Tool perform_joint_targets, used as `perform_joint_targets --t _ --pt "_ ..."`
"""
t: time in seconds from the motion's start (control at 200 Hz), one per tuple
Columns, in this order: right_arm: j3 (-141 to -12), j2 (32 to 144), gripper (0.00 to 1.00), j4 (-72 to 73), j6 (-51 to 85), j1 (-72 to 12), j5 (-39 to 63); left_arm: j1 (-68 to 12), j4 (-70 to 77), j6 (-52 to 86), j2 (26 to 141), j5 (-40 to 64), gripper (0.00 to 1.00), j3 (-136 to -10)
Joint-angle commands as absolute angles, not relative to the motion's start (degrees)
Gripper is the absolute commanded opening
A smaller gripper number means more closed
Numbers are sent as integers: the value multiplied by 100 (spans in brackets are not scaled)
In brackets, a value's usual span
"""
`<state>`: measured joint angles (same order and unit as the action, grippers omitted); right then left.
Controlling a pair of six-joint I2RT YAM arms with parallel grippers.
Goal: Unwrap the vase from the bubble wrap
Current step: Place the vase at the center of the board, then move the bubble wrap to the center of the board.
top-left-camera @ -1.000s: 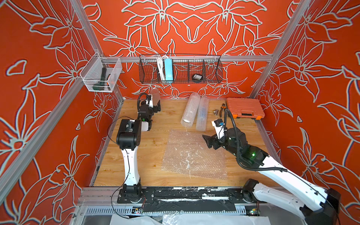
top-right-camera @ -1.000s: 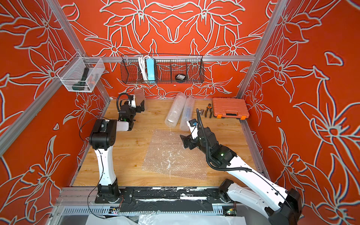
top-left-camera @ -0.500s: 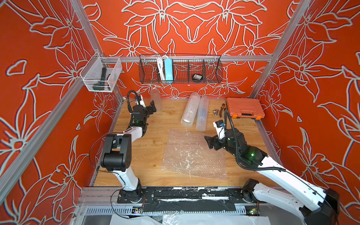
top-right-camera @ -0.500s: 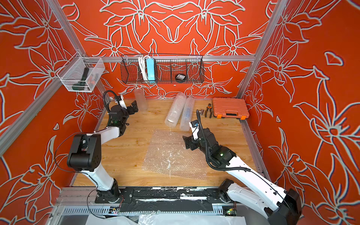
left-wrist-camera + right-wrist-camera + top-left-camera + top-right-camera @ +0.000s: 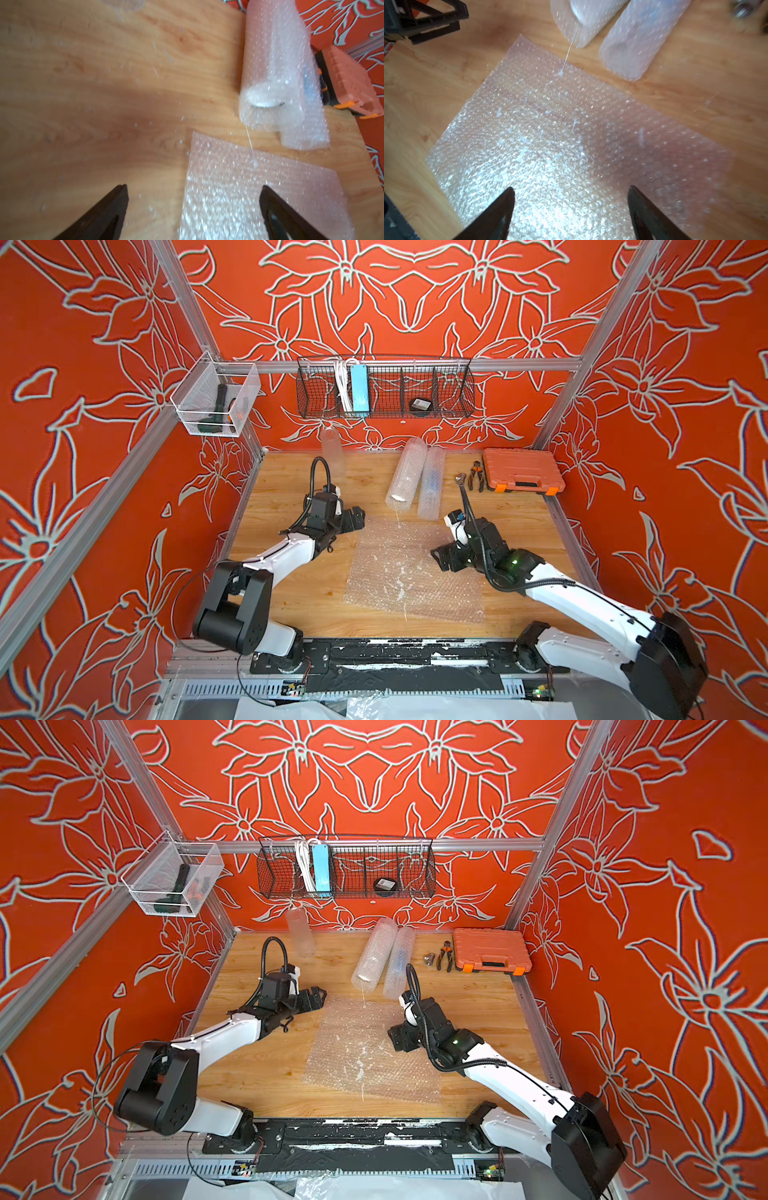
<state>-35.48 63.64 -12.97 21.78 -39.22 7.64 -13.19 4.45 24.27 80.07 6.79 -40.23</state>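
spread right tool (image 5: 570,187) over flat bubble wrap (image 5: 550,124), wooden tabletop (image 5: 695,87)

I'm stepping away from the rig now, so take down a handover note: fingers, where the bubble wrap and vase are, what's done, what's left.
Left gripper: fingers open, empty, at the far left corner of the bubble wrap sheet.
Right gripper: fingers open, empty, over the sheet's right side.
Done: sheet lies flat mid-table; clear vase stands bare by the back wall.
Left: two rolls behind the sheet look wrapped, something inside each.
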Motion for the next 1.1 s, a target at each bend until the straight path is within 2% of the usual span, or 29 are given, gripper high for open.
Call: perform_joint_targets --t 0.0,0.095,0.23,0.616,0.861,1.091 --pt "-3278 6771 80 -919 2731 -3911 1620 -1401 -59 2575 7657 692 95 -3919" --pt "-3323 7161 76 -844 2862 -3919 1817 -1424 -225 2605 7571 655 91 -3732" --pt "-3491 7338 76 -998 2841 -3919 1585 -1458 -349 2653 7576 737 86 -3467" --pt "-3899 6838 78 -1812 2606 -3920 848 -2197 -349 2802 7633 1369 84 -2997" --pt "-4087 6597 79 -2055 2514 -3913 757 -2757 -15 3172 7692 1845 73 -2718" --pt "-4132 6496 79 -2153 2479 -3911 703 -3404 648 3830 7754 1994 71 -2499"
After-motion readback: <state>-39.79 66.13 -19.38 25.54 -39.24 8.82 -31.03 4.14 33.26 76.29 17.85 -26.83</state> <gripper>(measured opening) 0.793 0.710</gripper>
